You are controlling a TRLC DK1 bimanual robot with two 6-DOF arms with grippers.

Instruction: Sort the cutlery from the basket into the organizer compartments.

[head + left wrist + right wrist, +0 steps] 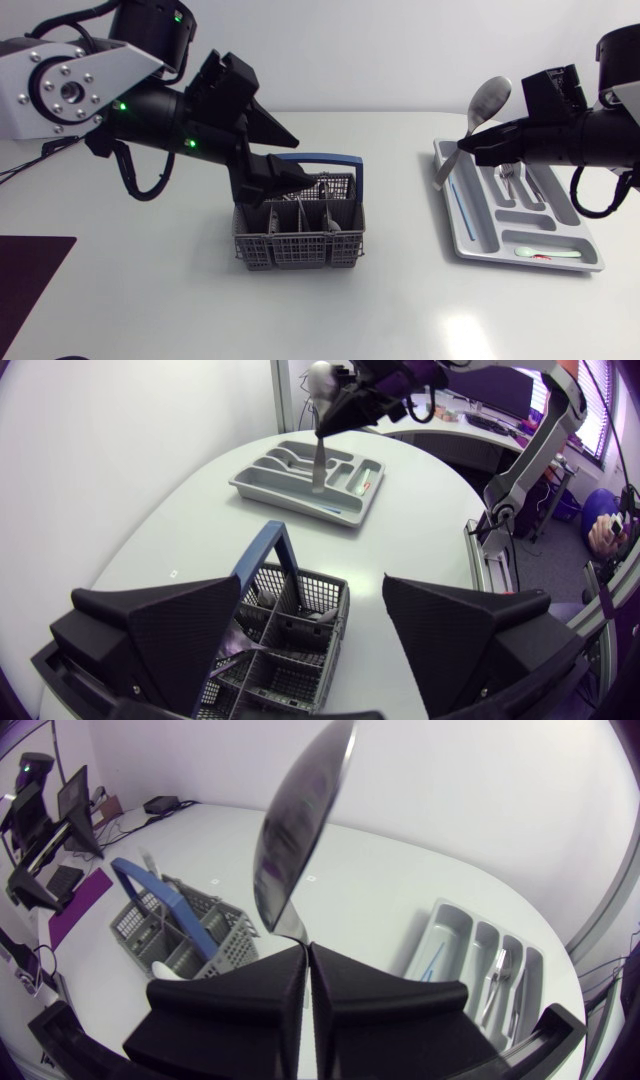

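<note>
Left gripper (pixel 312 590) spread wide over basket (pixel 300 252), right gripper (pixel 476 150) clamped on spoon (pixel 489 101), tilted above organizer (pixel 462 238) near-basket edge, basket and organizer well apart

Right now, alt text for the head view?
The right arm holds a spoon, bowl up, in its jaws over the edge of the grey organizer. The left arm, jaws open, is down over the cutlery basket.

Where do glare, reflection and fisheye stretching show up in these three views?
Head view: a bright glare patch on the table near its front edge. Left wrist view: the fisheye makes the left gripper's open fingers loom over the basket. Right wrist view: the spoon, clamped in the right gripper, mirrors its surroundings darkly.
</note>
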